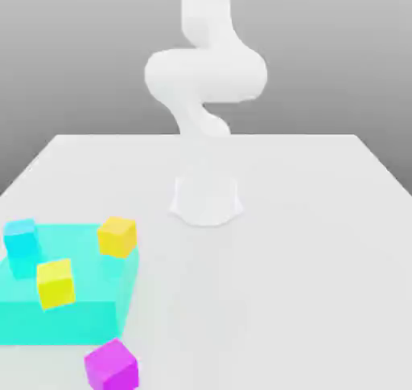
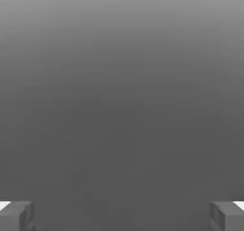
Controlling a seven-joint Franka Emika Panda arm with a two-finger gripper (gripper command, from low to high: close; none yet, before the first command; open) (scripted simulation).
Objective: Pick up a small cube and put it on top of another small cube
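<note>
The small magenta cube [image 1: 112, 365] rests on the white table near its front edge, at the exterior view's left. The golden, orange-tinted yellow cube [image 1: 117, 236] sits on the far right corner of a flat cyan block [image 1: 88, 312]. The white arm [image 1: 205, 75] rises from its base at the table's middle, well behind both cubes. In the hand view my gripper [image 2: 122, 216] is open: its two grey fingertips [image 2: 16, 215] stand far apart with nothing between them, facing a plain grey background.
A paler lemon-yellow cube [image 1: 55, 282] and a cyan cube [image 1: 21, 238] also sit on the cyan block. The arm's round white base [image 1: 207, 199] stands mid-table. The white table [image 1: 306, 284] stretches wide to the exterior view's right.
</note>
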